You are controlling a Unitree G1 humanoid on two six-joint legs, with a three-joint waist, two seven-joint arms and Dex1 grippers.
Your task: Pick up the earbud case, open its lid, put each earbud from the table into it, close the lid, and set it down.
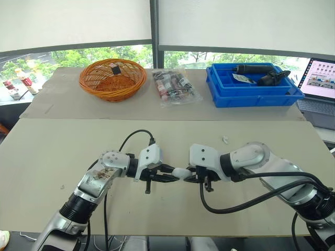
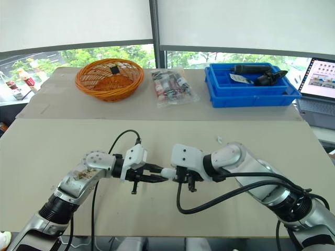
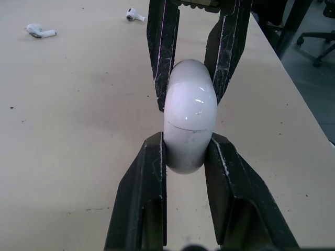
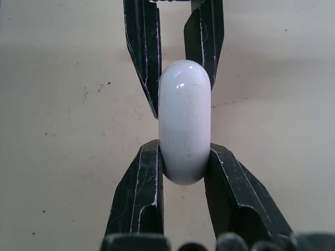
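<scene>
We see the earbud case [image 3: 189,125] held over the counter [image 1: 63,151]. The left gripper [image 1: 170,178] is clamped on one end and the right gripper [image 1: 192,177] on the other. In the head views most of it shows between their fingers. The lid seam looks closed. Two earbuds [image 3: 40,32] [image 3: 135,14] lie on the counter, well apart from the case, too small to make out in detail.

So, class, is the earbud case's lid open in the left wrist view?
No, the earbud case shows only a thin shut seam between lid and body.
</scene>
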